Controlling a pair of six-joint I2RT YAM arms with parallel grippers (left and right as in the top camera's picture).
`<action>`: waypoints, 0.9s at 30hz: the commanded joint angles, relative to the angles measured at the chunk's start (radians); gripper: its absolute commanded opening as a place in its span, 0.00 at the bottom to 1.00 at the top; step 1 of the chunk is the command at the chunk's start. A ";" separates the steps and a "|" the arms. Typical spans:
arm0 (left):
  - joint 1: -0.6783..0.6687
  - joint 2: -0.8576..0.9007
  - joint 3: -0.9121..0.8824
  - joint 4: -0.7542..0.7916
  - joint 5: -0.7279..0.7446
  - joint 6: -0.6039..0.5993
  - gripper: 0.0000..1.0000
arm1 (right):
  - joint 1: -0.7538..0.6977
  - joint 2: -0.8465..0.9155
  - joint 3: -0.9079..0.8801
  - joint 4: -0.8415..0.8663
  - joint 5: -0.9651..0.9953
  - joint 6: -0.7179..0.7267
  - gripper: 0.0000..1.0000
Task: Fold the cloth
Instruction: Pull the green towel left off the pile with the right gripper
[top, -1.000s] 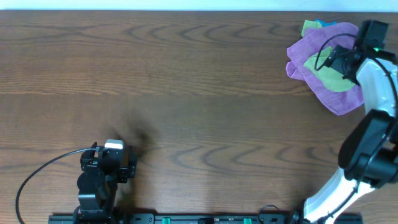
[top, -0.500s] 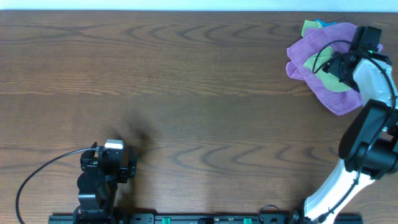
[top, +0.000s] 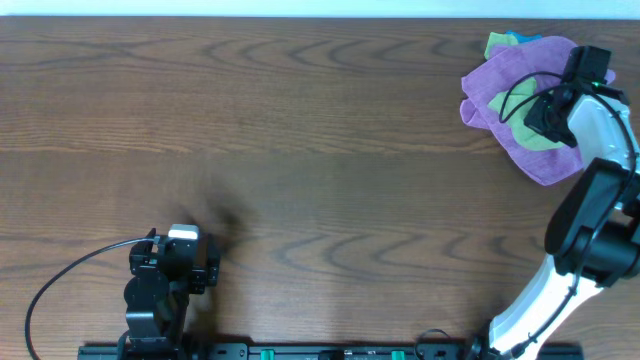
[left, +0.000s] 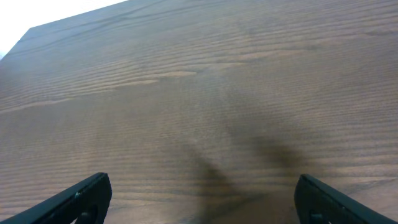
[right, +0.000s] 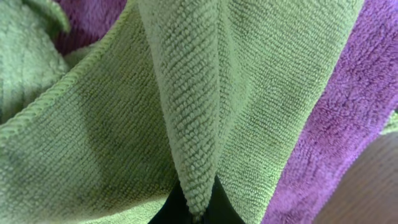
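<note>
A heap of cloths lies at the table's far right corner. A green cloth (top: 522, 118) rests on a purple cloth (top: 520, 75), and a bit of blue shows at the back. My right gripper (top: 547, 118) is down on the heap and shut on a raised fold of the green cloth (right: 186, 112); the pinched ridge runs down between the dark fingertips at the bottom of the right wrist view, with the purple cloth (right: 348, 118) beside it. My left gripper (left: 199, 202) stands open near the front left, its fingers (left: 81, 199) wide apart over bare wood.
The wooden table (top: 300, 150) stretches between the two arms. The left arm (top: 165, 270) sits at the front edge with a black cable looping to its left. The right arm's white links (top: 600, 160) rise along the right edge.
The right gripper has dropped slightly onto the heap and shut on a fold of the green cloth. The left arm has stayed still.
</note>
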 joint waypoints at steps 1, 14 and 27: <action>0.002 -0.006 -0.014 0.007 -0.015 0.014 0.95 | -0.003 -0.113 0.018 -0.018 -0.014 -0.037 0.01; 0.002 -0.006 -0.014 0.007 -0.015 0.014 0.95 | 0.116 -0.475 0.018 -0.311 -0.222 -0.076 0.02; 0.002 -0.006 -0.015 0.007 -0.015 0.014 0.95 | 0.523 -0.573 0.018 -0.522 -0.230 -0.097 0.01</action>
